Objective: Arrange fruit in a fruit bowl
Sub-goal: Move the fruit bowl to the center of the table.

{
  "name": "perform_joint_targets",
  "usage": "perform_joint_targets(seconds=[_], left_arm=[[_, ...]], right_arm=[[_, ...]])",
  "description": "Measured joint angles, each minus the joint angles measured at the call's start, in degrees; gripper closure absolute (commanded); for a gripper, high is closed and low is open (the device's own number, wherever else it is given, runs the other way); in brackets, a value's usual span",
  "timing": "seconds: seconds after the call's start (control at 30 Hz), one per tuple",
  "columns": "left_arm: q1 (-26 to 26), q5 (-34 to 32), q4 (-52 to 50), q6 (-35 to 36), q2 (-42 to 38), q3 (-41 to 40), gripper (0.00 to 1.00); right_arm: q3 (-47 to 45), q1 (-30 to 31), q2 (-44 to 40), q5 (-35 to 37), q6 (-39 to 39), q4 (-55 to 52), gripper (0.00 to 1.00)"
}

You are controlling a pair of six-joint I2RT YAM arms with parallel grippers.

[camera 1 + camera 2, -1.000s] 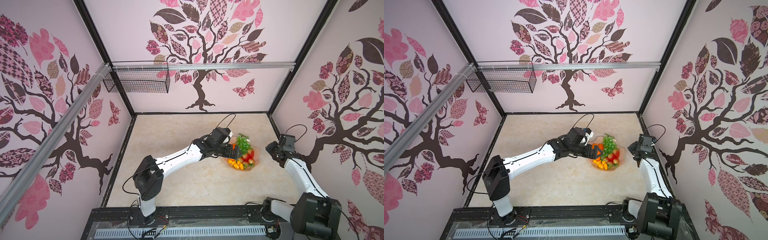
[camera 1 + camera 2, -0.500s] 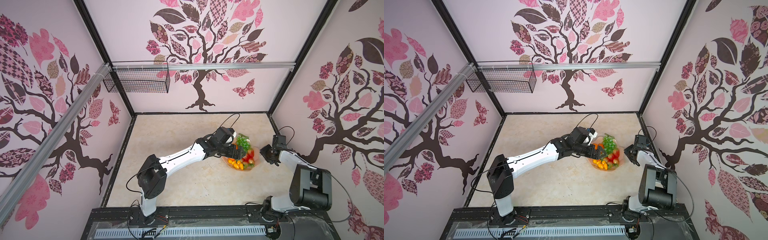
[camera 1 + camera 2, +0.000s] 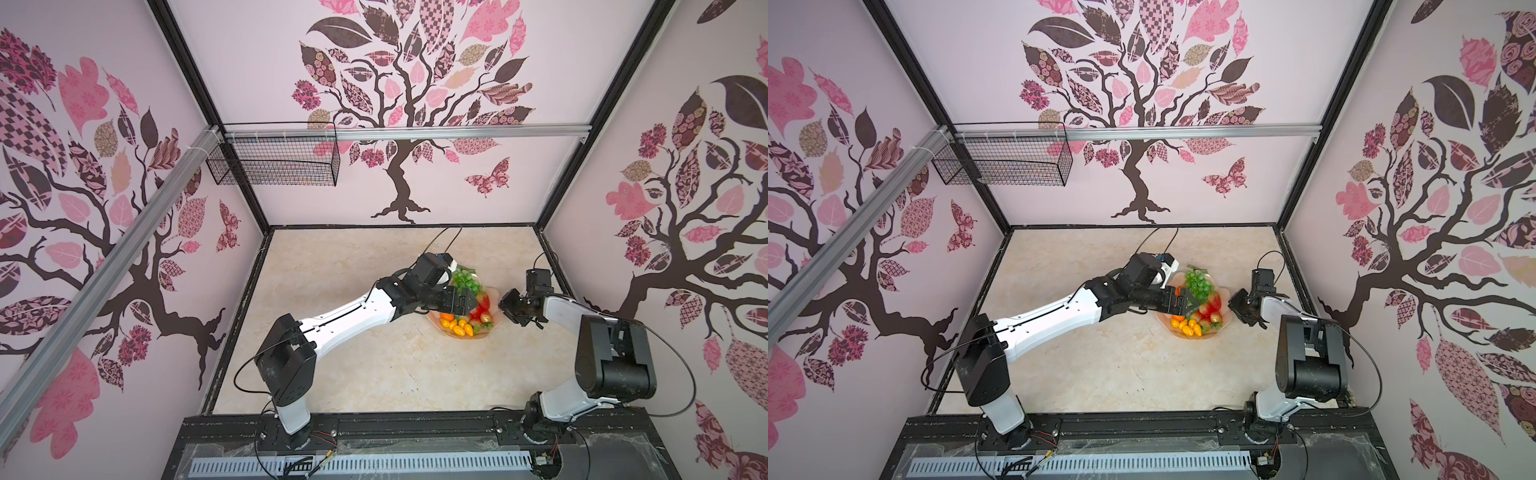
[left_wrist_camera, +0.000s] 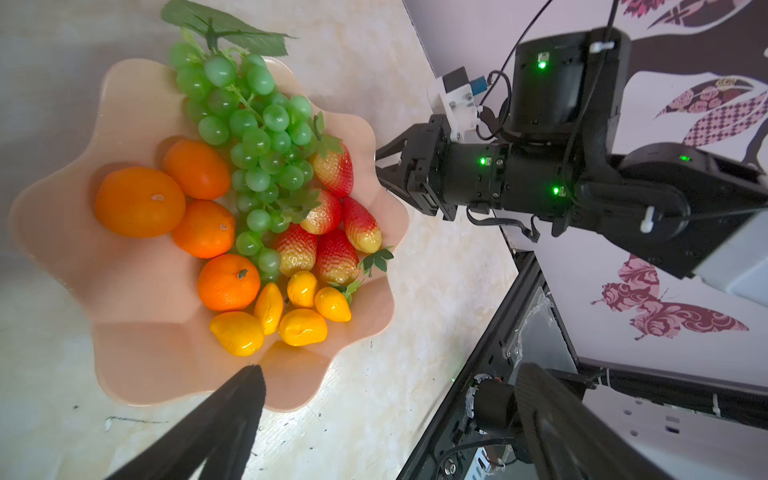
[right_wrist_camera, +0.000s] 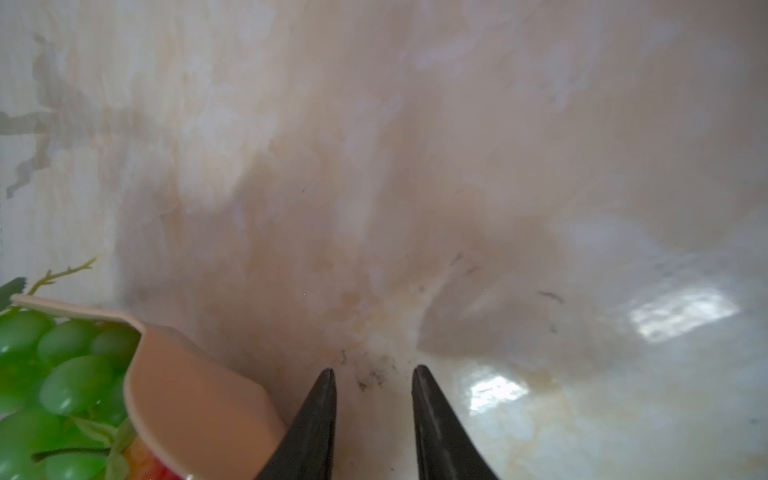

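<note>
My right gripper [image 5: 372, 374] is partly closed, with only bare counter [image 5: 415, 166] showing in the gap. It sits low just beside the rim of the bowl [image 4: 124, 291]; I cannot tell whether it touches. My left gripper [image 3: 466, 301] hangs over the bowl, spread wide and grasping nothing. The peach-pink bowl stands on the counter toward my right side, near the wall. All the fruit lies inside it. The grape bunch [image 4: 253, 137] runs down the middle, its leaf poking over the far rim. Four tangerines [image 4: 139, 201] lie on my left arm's side and the strawberries [image 4: 332, 253] on my right gripper's side. Five yellow ovals [image 4: 303, 326] cluster at the end nearest my base.
</note>
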Motion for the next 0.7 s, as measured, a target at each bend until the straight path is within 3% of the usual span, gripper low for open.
perform_joint_targets(seconds=[0.43,0.7], left_arm=[[8.8,-4.7,0.3,0.1,-14.3,-11.7,0.02],[18.3,-11.3,0.6,0.7,-26.8,-22.0,0.02]], right_arm=[[0.8,15.7,0.6,0.9,3.1,1.2,0.66],[6.4,23.9,4.5,2.1,3.5,1.5,0.6]])
